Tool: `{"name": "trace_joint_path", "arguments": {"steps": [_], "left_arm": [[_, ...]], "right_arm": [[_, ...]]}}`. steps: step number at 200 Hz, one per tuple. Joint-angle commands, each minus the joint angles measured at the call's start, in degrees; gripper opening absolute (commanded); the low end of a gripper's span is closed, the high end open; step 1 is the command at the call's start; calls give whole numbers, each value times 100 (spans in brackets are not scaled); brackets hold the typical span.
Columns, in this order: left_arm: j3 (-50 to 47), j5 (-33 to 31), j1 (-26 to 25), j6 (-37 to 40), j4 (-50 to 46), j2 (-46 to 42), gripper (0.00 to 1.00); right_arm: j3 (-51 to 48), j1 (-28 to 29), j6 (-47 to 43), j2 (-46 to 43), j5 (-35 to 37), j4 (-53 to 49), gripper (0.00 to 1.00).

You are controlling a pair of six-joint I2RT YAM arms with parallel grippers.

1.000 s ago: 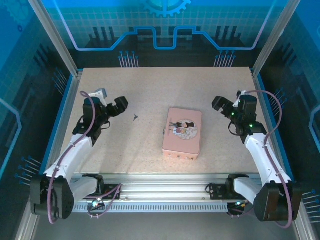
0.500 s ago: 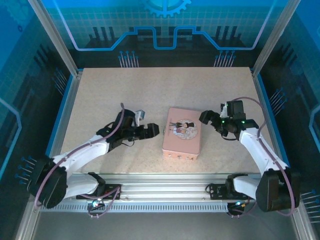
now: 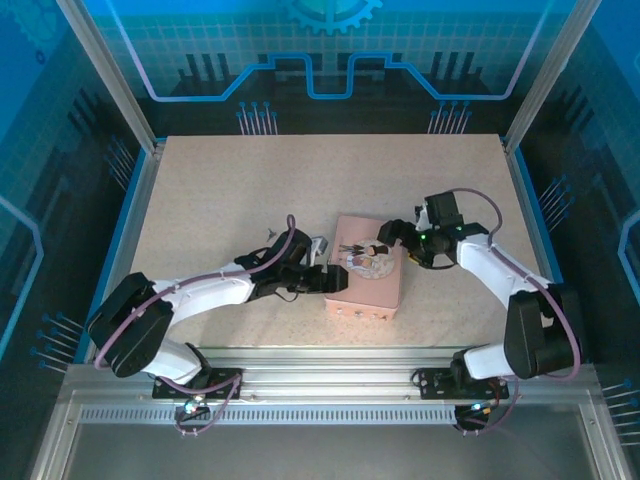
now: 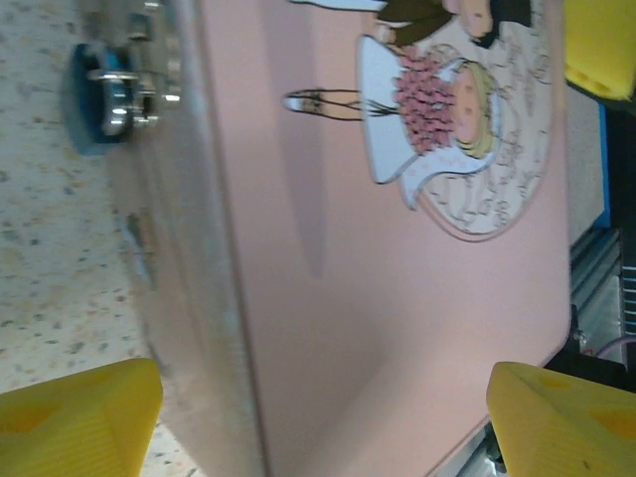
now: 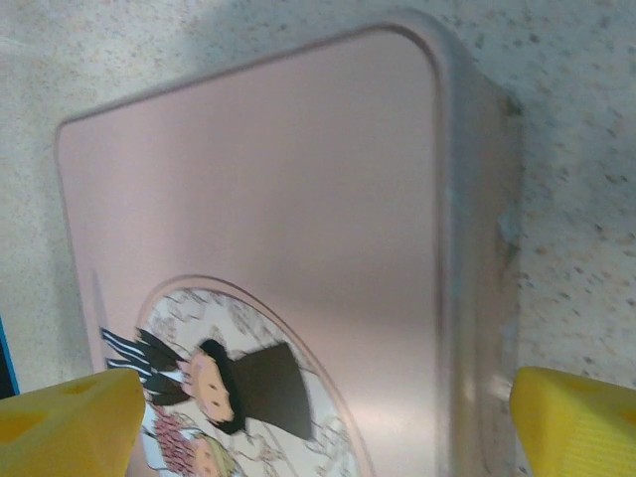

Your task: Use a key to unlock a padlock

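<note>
While the shut pink tin (image 3: 365, 290) hides its contents, the padlock (image 4: 99, 94) lies lengthwise against its wall facing the counter's (image 3: 220, 180) left edge; left fingers (image 4: 79, 417) and right fingers (image 5: 70, 427) gape wide, empty.

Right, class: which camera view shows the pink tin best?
The top external view: nearly the whole pink tin is in frame, so its shape and place on the table read at once. The left wrist view gives part of the lid and the side by the padlock. The right wrist view gives one rounded corner and part of its picture.
</note>
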Motion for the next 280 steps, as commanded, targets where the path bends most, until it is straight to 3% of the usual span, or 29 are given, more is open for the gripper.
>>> {"name": "trace_joint_path", "arguments": {"steps": [1, 112, 150, 206, 241, 280], "left_arm": [[168, 109, -121, -142, 64, 81, 84], [178, -334, -800, -758, 775, 338, 79], [323, -612, -918, -711, 512, 296, 81], [363, -1213, -690, -285, -910, -842, 91], [648, -1335, 27, 243, -1692, -1289, 94], [1216, -1010, 1013, 848, -2040, -892, 95]], "right_arm": [[439, 143, -16, 253, -126, 91, 95], [2824, 795, -381, 2387, -670, -219, 89], [3268, 851, -521, 2556, -432, -554, 90], [2603, 625, -736, 1386, 323, -1151, 97], [1534, 507, -491, 190, 776, -1396, 99], [350, 446, 28, -1067, 834, -1553, 99]]}}
